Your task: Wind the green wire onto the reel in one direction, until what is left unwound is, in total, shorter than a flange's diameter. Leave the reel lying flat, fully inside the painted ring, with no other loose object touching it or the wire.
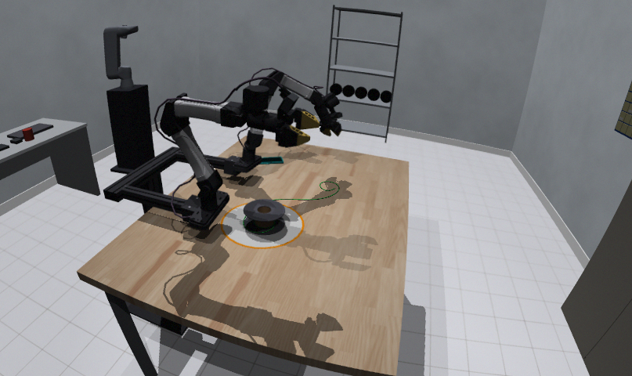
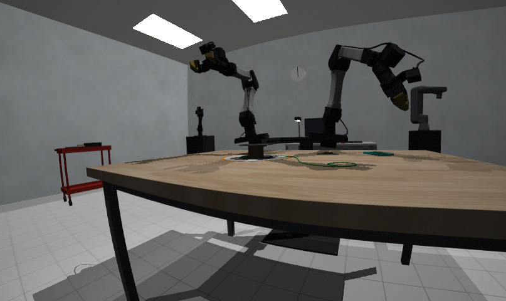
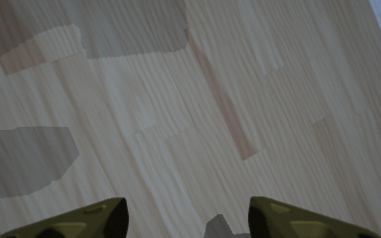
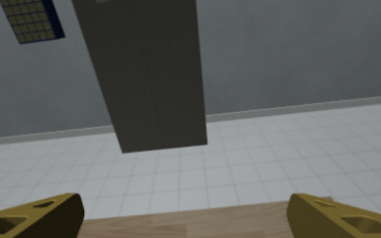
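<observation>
Top and exterior views showed the winding largely undone: the thin green wire (image 1: 339, 188) (image 2: 355, 163) ran from the reel into a loose curl below the raised left gripper (image 1: 332, 132) (image 2: 401, 100) (image 3: 189, 213), the tail looking longer than a flange's diameter. That gripper was half spread, nothing visible between its fingers; the right gripper (image 1: 312, 129) (image 2: 201, 61) (image 4: 186, 203) stood wide, also unladen. Below the right gripper, toward its arm's base, the dark-flanged reel (image 1: 250, 211) (image 2: 255, 151) lay flat, apparently inside the orange painted ring (image 1: 263, 247) (image 2: 222, 158). Some green showed around its lower part, turns uncountable. Gathering the tail and winding it one way remained.
</observation>
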Controlling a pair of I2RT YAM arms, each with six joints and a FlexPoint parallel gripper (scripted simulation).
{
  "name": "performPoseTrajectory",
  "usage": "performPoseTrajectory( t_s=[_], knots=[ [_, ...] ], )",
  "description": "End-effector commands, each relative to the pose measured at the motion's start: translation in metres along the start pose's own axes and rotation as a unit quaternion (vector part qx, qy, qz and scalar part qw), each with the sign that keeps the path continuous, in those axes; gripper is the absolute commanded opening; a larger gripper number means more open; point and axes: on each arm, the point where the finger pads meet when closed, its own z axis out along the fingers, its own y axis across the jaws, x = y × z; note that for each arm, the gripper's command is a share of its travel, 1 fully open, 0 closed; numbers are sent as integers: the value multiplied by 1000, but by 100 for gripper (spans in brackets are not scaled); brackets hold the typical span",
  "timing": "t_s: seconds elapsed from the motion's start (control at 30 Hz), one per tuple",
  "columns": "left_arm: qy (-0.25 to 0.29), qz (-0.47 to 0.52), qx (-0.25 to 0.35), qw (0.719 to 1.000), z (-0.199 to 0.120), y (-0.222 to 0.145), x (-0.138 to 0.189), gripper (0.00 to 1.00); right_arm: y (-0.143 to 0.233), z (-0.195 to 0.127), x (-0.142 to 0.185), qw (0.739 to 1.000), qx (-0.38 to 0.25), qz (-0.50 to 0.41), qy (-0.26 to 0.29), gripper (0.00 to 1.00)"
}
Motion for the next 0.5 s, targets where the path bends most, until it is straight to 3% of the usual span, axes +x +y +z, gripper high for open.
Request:
performPoseTrajectory(
  t_s=[0.0, 0.23, 0.3, 0.47],
  knots=[
    [73, -9, -12, 997, 12, -41, 40, 52, 4, 1, -5, 1000, -7, 3, -12, 100],
    [175, 38, -46, 983, 28, -96, 136, 41, 4, 1, -5, 1000, -7, 3, -12, 100],
    [175, 38, -46, 983, 28, -96, 136, 41, 4, 1, -5, 1000, -7, 3, -12, 100],
    [217, 69, -73, 971, 28, -116, 189, 36, 4, 1, -5, 1000, -7, 3, -12, 100]
  ],
)
